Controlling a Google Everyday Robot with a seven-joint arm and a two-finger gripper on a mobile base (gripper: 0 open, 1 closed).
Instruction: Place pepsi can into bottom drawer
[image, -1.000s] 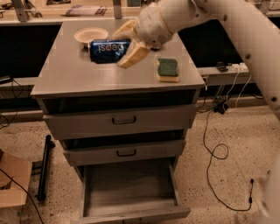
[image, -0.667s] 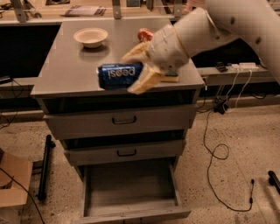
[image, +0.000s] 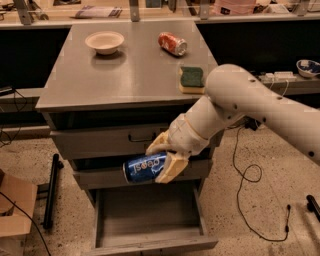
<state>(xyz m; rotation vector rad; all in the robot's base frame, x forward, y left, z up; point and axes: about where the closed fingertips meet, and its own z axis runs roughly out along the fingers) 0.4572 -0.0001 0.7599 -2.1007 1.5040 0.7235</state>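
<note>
My gripper (image: 164, 159) is shut on the dark-blue pepsi can (image: 143, 168), which lies on its side between the tan fingers (image: 172, 168). I hold it in front of the middle drawer, above the open bottom drawer (image: 150, 212). That drawer is pulled out, a wide shallow grey tray with nothing on its floor. My white arm reaches in from the right.
On the cabinet top (image: 130, 75) stand a white bowl (image: 104, 41), a red-orange soda can (image: 172, 43) on its side and a green-yellow sponge (image: 192, 79). The two upper drawers (image: 105, 142) are shut. Cables (image: 250, 172) lie on the floor at right, a cardboard box (image: 12, 207) at left.
My gripper has carried the pepsi can off the cabinet top, forward and down past the front edge, to in front of the middle drawer above the open bottom drawer.
</note>
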